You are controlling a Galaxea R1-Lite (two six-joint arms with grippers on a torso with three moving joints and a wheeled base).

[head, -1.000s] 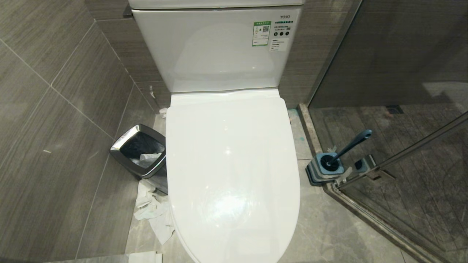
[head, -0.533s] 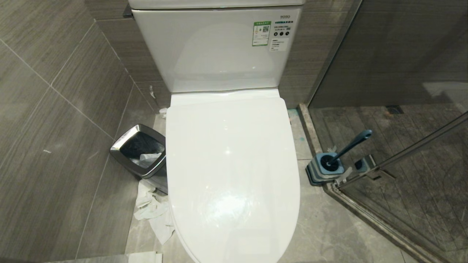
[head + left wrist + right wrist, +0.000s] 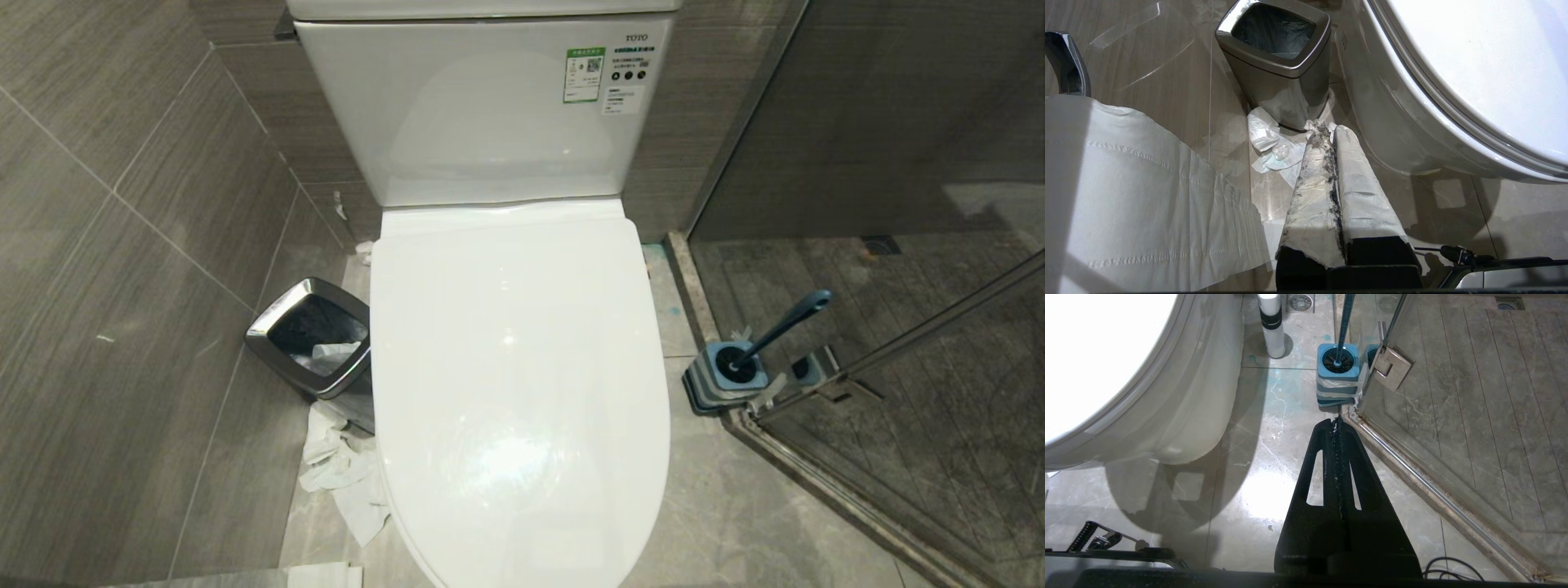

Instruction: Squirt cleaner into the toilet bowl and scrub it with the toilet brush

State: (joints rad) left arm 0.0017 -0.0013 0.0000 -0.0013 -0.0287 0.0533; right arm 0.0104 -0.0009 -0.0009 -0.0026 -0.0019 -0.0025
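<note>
The toilet bowl (image 3: 522, 392) fills the middle of the head view, but its inside is hidden: the glossy white oval lid (image 3: 514, 327) lies shut over it, and the front edge is cut off at the bottom of the frame. In the left wrist view only a curved slice of lid and porcelain flank (image 3: 1412, 134) shows at upper right. No cleaner bottle can be made out anywhere.

The toilet brush (image 3: 784, 322) stands at right of centre in the head view, its slim slate-blue handle leaning toward the upper right out of a squarish, blue-topped, grey-striped holder (image 3: 722, 380), just beside the glass shower door's metal hinge (image 3: 1392, 365). In the right wrist view the handle runs off the top edge, so its end is cut off there.

Behind the lid rises the smooth white cistern (image 3: 490, 114), with a green and white label. At left of centre sits a small square chrome-rimmed waste bin (image 3: 314, 335), crumpled tissue (image 3: 343, 474) on the marbled floor below it. A white, black-banded pipe (image 3: 1271, 324) stands at the top of the right wrist view.

The left gripper (image 3: 1331, 130), its fingers wrapped in smudged white covering, is pressed closed on nothing, near the bin and tissue. A sheet of perforated white paper (image 3: 1143, 196) fills the left of that view. The right gripper (image 3: 1336, 422), black and slotted, is likewise closed and empty, its tip near the holder, above the floor.
</note>
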